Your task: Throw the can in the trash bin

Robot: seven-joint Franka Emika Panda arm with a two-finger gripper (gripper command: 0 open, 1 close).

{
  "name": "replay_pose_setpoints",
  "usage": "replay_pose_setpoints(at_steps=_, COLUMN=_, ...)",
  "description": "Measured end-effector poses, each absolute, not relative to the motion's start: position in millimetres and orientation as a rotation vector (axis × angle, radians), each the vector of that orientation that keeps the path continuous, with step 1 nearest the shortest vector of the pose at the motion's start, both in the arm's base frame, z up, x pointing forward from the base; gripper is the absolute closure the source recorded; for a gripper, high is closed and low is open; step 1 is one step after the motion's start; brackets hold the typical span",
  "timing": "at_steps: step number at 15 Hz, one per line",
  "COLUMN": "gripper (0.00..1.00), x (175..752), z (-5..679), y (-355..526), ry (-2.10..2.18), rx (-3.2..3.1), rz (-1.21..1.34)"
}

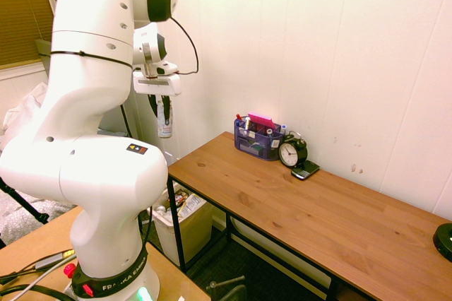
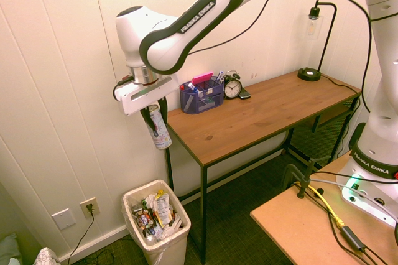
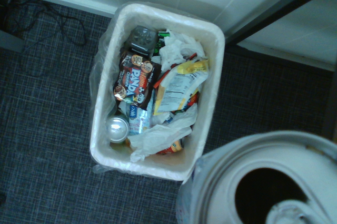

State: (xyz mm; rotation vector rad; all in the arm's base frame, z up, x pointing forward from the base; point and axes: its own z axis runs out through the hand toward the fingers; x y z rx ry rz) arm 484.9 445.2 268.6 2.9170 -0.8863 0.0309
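The pincer was closed on the can, whose long axis ran downward from it, slightly tilted, beyond the table's near-bin corner and above the trash bin's rim.

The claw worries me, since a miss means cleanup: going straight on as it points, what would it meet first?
The claw holds the can, which would probably meet the trash bin first; depth leaves unclear whether at its rim or the rubbish inside.
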Motion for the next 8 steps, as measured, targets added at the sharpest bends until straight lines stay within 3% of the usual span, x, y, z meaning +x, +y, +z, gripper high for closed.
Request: replay_pose_setpoints(at_steps=8, gripper=0.00, x=514, z=280, y=439, ry=-0.932, rx=2.934, rz=0.008)
